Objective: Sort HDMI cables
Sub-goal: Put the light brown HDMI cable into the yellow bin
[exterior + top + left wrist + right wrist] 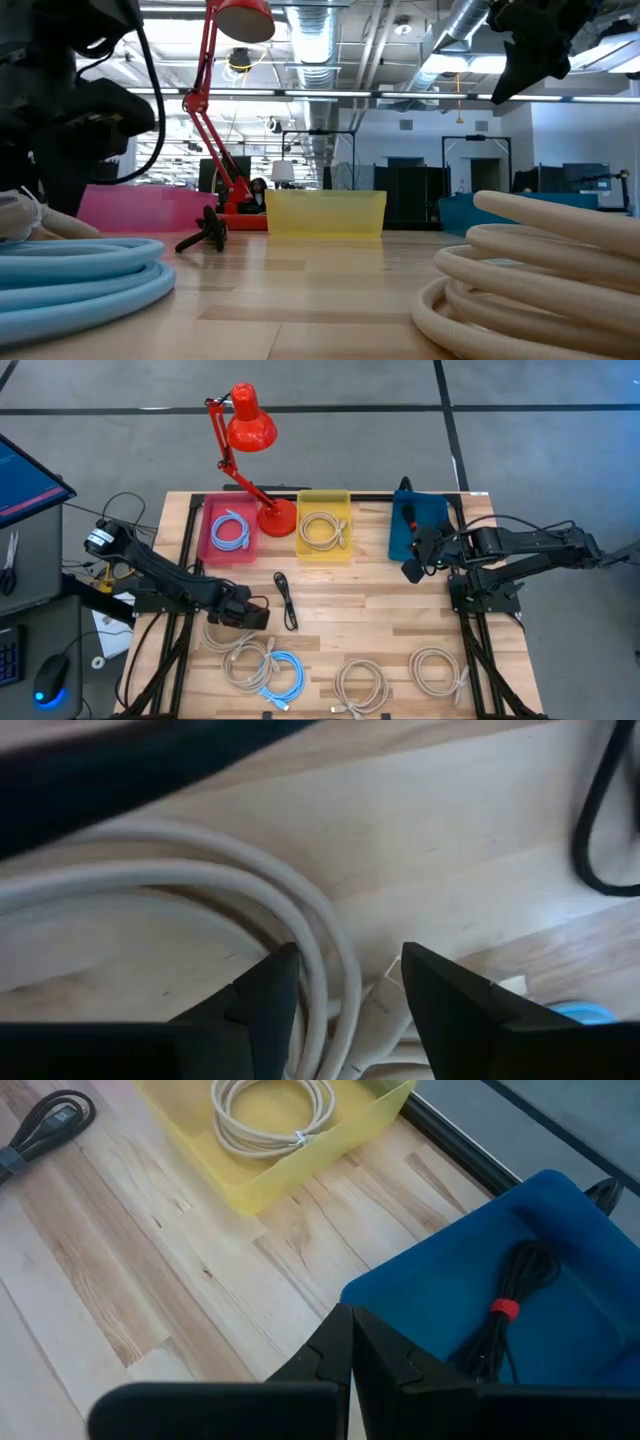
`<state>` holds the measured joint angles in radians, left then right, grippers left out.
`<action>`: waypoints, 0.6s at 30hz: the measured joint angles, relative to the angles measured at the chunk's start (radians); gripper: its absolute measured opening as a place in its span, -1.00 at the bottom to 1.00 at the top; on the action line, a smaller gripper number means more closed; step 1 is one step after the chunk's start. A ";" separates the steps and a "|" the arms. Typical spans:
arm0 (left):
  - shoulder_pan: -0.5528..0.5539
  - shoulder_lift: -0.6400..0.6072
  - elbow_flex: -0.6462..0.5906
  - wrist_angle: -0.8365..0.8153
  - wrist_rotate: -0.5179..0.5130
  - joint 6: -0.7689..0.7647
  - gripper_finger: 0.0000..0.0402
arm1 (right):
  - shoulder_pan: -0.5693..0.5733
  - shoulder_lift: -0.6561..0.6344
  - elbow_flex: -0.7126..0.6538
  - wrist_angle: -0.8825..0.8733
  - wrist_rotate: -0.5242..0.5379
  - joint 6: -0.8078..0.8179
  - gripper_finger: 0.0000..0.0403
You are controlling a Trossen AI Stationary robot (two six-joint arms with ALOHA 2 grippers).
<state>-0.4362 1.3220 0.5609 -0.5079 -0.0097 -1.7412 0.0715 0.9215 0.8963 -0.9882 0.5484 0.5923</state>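
My left gripper [258, 612] [345, 995] is open and low over the table's near left. Its fingers stand on either side of the strands of a beige coiled cable [238, 652] [320, 935]. My right gripper [411, 570] [350, 1342] is shut and empty, hovering at the near edge of the blue bin [418, 525]. A black bundle with a red tie [505, 1308] lies in that bin. The pink bin [232, 530] holds a light blue coil. The yellow bin [323, 528] holds a beige coil [268, 1110]. One black folded cable [287, 600] lies flat on the table's middle. My left gripper's open fingers [265, 1005] come down from above on both sides of the beige coil's strands [335, 975], which lie flat on the table. Whether the fingers touch them I cannot tell.
Other coils lie along the near edge: a light blue one [281, 678] and three beige ones [362, 686] [438, 670]. A red desk lamp [250, 430] stands between the pink and yellow bins. Bare wood lies between the bins and the near coils.
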 joint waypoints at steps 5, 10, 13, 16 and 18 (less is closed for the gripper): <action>0.000 -0.002 -0.022 0.006 0.002 -0.001 -0.16 | 0.000 0.000 0.000 0.000 0.000 0.000 -1.00; -0.002 -0.001 -0.032 0.005 -0.022 -0.001 -0.24 | 0.000 0.000 0.000 -0.002 0.000 0.000 -1.00; -0.001 0.000 -0.033 -0.001 -0.063 0.000 -0.33 | 0.000 0.000 0.000 -0.004 0.000 0.000 -1.00; -0.001 0.000 -0.033 -0.003 -0.096 0.010 -0.44 | 0.000 0.000 0.000 -0.008 0.001 0.000 -1.00; -0.001 0.000 -0.034 -0.004 -0.118 0.011 -0.52 | 0.000 0.000 0.000 -0.008 0.001 0.000 -1.00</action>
<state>-0.4374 1.3224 0.5270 -0.5116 -0.1272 -1.7305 0.0715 0.9215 0.8963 -0.9958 0.5491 0.5922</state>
